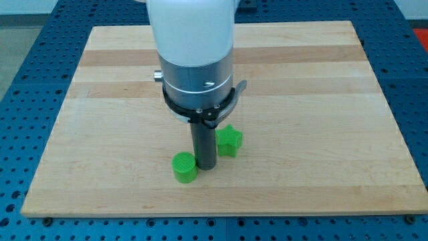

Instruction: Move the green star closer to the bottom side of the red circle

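Note:
A green star (229, 140) lies on the wooden board (321, 100), just below the view's middle. A green round block (184, 167) lies lower and to its left. My tip (204, 167) stands between them, right beside the green round block's right edge and just left of and below the star. No red circle shows in the view; the arm's white and silver body (194, 60) hides part of the board's middle and top.
The board rests on a blue perforated table (27, 40) that surrounds it on all sides. The board's bottom edge runs a little below the green round block.

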